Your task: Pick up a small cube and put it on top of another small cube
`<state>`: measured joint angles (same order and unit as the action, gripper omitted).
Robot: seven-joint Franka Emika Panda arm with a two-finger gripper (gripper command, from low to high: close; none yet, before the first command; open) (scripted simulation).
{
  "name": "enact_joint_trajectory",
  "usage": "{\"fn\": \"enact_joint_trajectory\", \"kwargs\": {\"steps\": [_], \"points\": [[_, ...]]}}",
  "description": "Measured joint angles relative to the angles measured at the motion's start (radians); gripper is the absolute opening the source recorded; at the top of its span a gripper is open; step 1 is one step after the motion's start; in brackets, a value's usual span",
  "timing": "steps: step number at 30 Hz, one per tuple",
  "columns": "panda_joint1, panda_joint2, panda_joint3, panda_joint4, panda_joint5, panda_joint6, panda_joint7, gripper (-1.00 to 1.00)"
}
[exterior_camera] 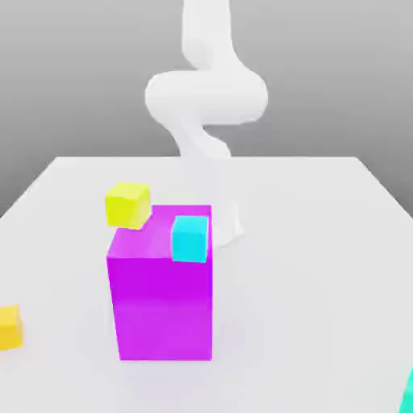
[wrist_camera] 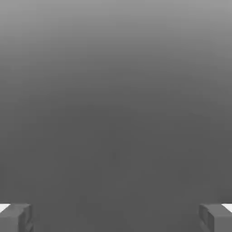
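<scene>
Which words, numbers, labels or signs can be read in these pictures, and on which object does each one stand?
None: no text, number, label or sign is readable anywhere.
The magenta block, cyan cube, lemon-yellow cube, golden cube, white table and robot arm all have plain faces.

I see a matt white bench, a smooth, matt magenta block, plain matt cubes, and dull grey end effector fingers.

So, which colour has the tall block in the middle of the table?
Magenta. The tall block shows best in the exterior view.
</scene>
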<state>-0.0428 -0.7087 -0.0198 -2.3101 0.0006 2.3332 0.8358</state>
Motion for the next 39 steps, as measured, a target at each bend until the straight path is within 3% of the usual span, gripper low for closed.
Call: {"fn": "enact_joint_trajectory", "kwargs": {"steps": [11, 20, 26, 31, 32, 39], "points": [[-0.160, 0.403, -0.127, -0.045, 0.007, 0.149, 0.156, 0.00], [-0.312, 0.732, -0.236, -0.081, 0.081, 0.267, 0.233, 0.00], [-0.403, 0.957, -0.266, -0.103, 0.170, 0.342, 0.256, 0.00], [-0.480, 1.140, -0.196, -0.075, 0.266, 0.464, 0.200, 0.00], [-0.492, 1.164, -0.182, -0.070, 0.278, 0.483, 0.191, -1.00], [-0.494, 1.165, -0.181, -0.070, 0.277, 0.484, 0.193, -1.00]]}}
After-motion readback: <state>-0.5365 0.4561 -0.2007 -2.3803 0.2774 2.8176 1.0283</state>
